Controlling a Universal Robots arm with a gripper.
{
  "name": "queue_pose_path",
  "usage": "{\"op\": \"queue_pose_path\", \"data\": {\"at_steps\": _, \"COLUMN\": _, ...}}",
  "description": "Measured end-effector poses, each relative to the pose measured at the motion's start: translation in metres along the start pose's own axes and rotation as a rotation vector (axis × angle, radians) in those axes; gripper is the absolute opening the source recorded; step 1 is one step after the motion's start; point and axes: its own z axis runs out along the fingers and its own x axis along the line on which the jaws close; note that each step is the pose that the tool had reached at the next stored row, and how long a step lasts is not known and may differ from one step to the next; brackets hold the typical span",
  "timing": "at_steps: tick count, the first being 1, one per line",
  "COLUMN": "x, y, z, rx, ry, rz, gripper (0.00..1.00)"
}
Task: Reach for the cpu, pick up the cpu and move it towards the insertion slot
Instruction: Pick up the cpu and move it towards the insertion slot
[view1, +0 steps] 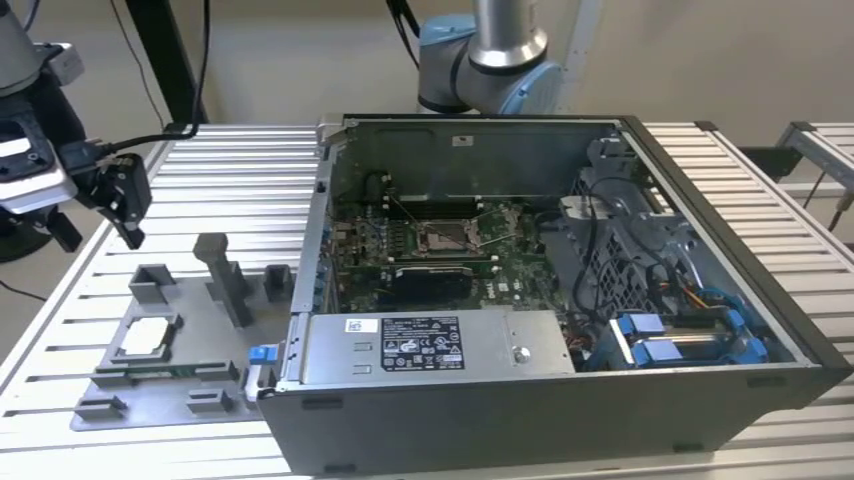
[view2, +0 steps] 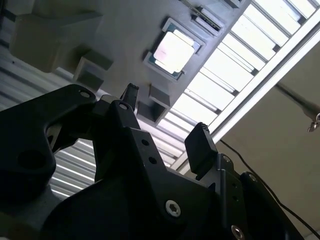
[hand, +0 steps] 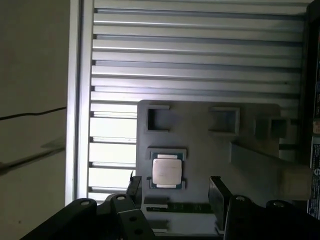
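Gripper (view1: 96, 235) hangs in the air over the slatted surface (view1: 240, 170) at the exterior view's left, well apart from the open computer case (view1: 561, 400). Jaws are spread wide and hold nothing. In both wrist views the two black fingers (hand: 218, 192) stand far apart, and the cpu (hand: 166, 171) shows in the gap between them, lower down and clear of both. No contact.

The cpu lies flat with its silvery face up, seated in a shallow square pocket of the grey fixture plate (view1: 194, 330). The plate rests on the surface just beside the case, on the exterior view's left of it. Grey blocks and an upright post stand on the same plate, near the cpu but not touching it.

The insertion slot (view1: 441, 236) is a square metal-framed socket amid the green circuit board (view1: 514, 270) on the floor of the case, well apart from the cpu. I can't tell how its lever is set.

Handling, my judgement:
- **Feel:** a thin, stiff, very light plate that won't flex. The smooth metal top is probably slippery.
- **Fragility:** the underside is likely delicate, so no scraping and no heavy squeeze.
- **Where to hold:** the flat face gives nothing to pinch, so take it by two opposite side edges and keep it level.
- **Risk:** the pocket rim hugs the cpu closely and little edge stands proud, so the grip is shallow and could slip or tilt.
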Motion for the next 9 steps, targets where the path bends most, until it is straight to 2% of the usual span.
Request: {"op": "queue_pose_path", "data": {"at_steps": 9, "x": 0.0001, "y": -0.0003, "z": 0.0081, "rx": 0.0, "ry": -0.0001, "rz": 0.0, "gripper": 1.0}}
